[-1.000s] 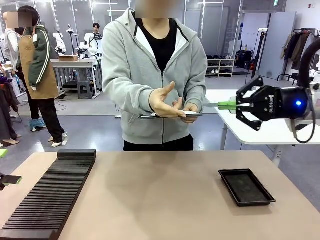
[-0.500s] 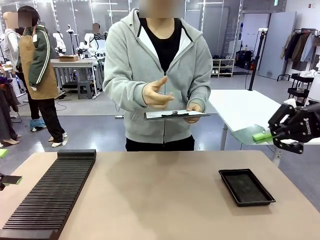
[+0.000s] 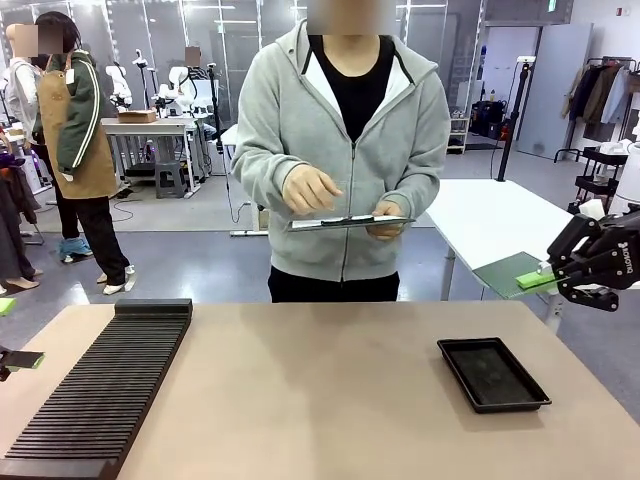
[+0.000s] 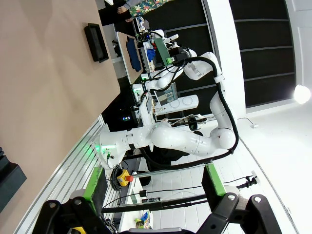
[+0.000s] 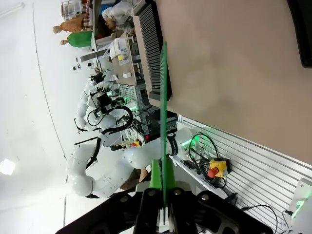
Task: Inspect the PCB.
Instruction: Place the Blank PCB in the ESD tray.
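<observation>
The PCB (image 3: 506, 271) is a thin green board held level off the table's right edge, and my right gripper (image 3: 548, 279) is shut on its near end. Seen from the right wrist, the PCB (image 5: 164, 112) stands edge-on as a thin green line rising from the shut right gripper (image 5: 163, 187). My left gripper (image 3: 18, 359) stays at the far left edge beside the rack. From its own wrist, the left gripper (image 4: 153, 187) is open, its green pads (image 4: 95, 183) wide apart with nothing between them.
A person across the table holds a grey clipboard (image 3: 345, 222) at waist height, one hand hovering over it. A black tray (image 3: 492, 373) lies on the table's right. A long black slotted rack (image 3: 100, 390) runs along the left side. A white table (image 3: 490, 215) stands behind on the right.
My right gripper has dropped and pulled back right with the PCB, from near the person's hands to beside the table's right edge. The person stepped right and lowered a hand over the clipboard.
</observation>
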`<state>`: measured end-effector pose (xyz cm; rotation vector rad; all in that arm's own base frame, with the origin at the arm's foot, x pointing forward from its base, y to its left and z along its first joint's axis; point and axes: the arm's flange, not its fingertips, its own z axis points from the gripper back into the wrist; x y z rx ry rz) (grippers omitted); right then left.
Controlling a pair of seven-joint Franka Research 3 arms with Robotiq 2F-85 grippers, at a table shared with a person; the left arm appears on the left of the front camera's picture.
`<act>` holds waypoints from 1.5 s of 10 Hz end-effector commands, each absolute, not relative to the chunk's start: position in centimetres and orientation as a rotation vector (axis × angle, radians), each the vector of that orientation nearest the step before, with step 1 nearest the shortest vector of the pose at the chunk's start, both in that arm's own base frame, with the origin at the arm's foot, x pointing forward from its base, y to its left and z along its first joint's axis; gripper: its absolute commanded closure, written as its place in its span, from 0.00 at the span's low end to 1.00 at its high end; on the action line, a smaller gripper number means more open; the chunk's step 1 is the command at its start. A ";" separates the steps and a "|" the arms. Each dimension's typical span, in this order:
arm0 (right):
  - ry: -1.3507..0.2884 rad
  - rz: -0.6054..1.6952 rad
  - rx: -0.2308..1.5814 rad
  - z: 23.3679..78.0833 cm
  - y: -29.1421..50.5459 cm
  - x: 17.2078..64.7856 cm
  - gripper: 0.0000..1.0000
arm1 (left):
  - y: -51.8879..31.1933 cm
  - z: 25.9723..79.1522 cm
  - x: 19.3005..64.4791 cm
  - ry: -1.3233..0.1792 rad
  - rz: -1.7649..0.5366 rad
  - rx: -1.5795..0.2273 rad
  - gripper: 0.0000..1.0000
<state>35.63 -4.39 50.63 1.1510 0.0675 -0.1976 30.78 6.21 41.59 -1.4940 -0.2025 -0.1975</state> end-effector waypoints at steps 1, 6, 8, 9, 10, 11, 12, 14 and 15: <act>0.061 -0.205 1.142 50.4 -4.4 35.9 0.97 | 6.1 41.9 31.0 -0.207 -0.205 -1.495 0.00; 0.005 -0.132 0.851 47.3 -3.3 40.8 0.97 | 6.1 41.9 31.0 -0.207 -0.205 -1.495 0.00; 0.011 -0.114 0.736 45.0 -3.1 43.6 0.97 | 6.1 41.9 31.0 -0.207 -0.205 -1.495 0.00; -0.019 -0.119 0.692 44.0 -3.0 44.8 0.97 | 6.1 41.9 31.0 -0.207 -0.205 -1.495 0.00; -0.049 -0.118 0.657 42.8 -3.1 46.1 0.97 | 6.1 41.9 31.0 -0.207 -0.205 -1.495 0.00; -0.049 -0.130 0.640 41.6 -3.1 46.8 0.97 | 6.1 41.9 31.0 -0.207 -0.205 -1.495 0.00; -0.077 -0.133 0.608 40.3 -3.2 47.3 0.97 | 6.1 41.9 31.0 -0.207 -0.205 -1.495 0.00; -0.117 -0.131 0.571 38.1 -3.4 47.9 0.97 | 6.1 41.9 31.0 -0.207 -0.205 -1.495 0.00; -0.152 -0.119 0.514 37.0 -3.4 48.5 0.97 | 6.1 41.9 31.0 -0.207 -0.205 -1.495 0.00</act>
